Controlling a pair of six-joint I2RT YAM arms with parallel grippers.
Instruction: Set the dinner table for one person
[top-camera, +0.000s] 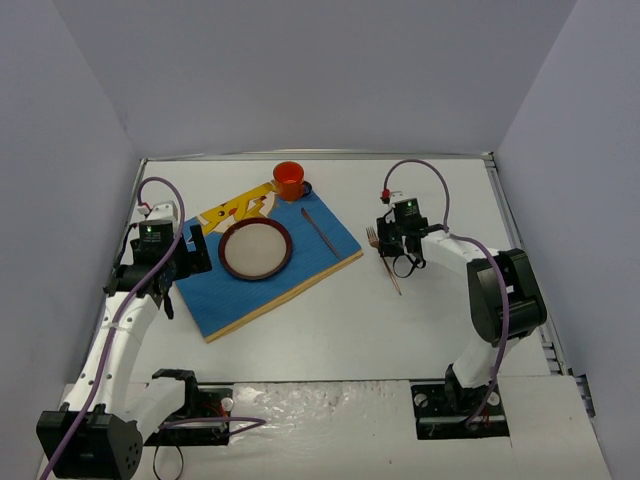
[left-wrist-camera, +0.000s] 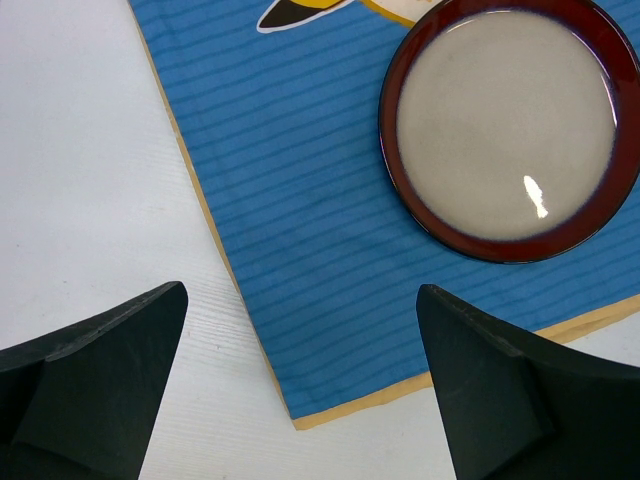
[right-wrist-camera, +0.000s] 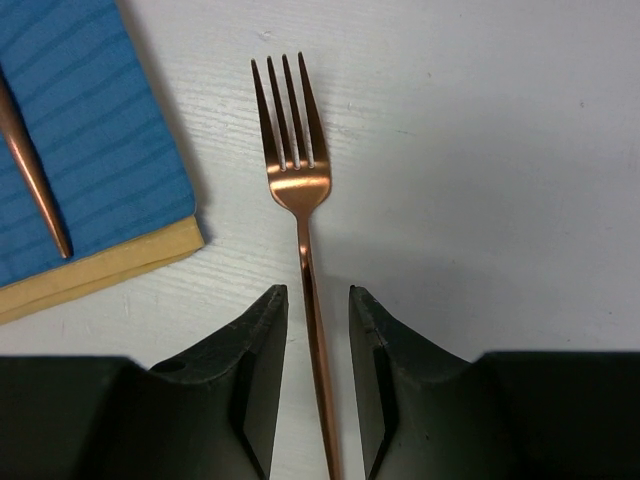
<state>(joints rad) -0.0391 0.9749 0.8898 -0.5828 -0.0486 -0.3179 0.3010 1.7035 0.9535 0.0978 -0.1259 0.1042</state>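
Note:
A copper fork (right-wrist-camera: 292, 160) lies on the white dinner table (top-camera: 400, 320), just right of the blue placemat (top-camera: 300, 270). My right gripper (right-wrist-camera: 318, 300) is low over the fork's handle, with one finger on each side and a narrow gap to each; it is open. It also shows in the top view (top-camera: 393, 264). A brown-rimmed plate (top-camera: 256, 248) sits on the placemat, with a thin copper utensil (top-camera: 320, 232) to its right and an orange cup (top-camera: 289, 180) at the far corner. My left gripper (left-wrist-camera: 300, 330) hangs open and empty over the placemat's near-left corner.
Grey walls enclose the table on three sides. The placemat (left-wrist-camera: 300, 200) lies at an angle, with a yellow cartoon figure (top-camera: 235, 207) at its far end. The plate (left-wrist-camera: 510, 125) is empty. The copper utensil's tip (right-wrist-camera: 30, 170) rests on the mat's corner.

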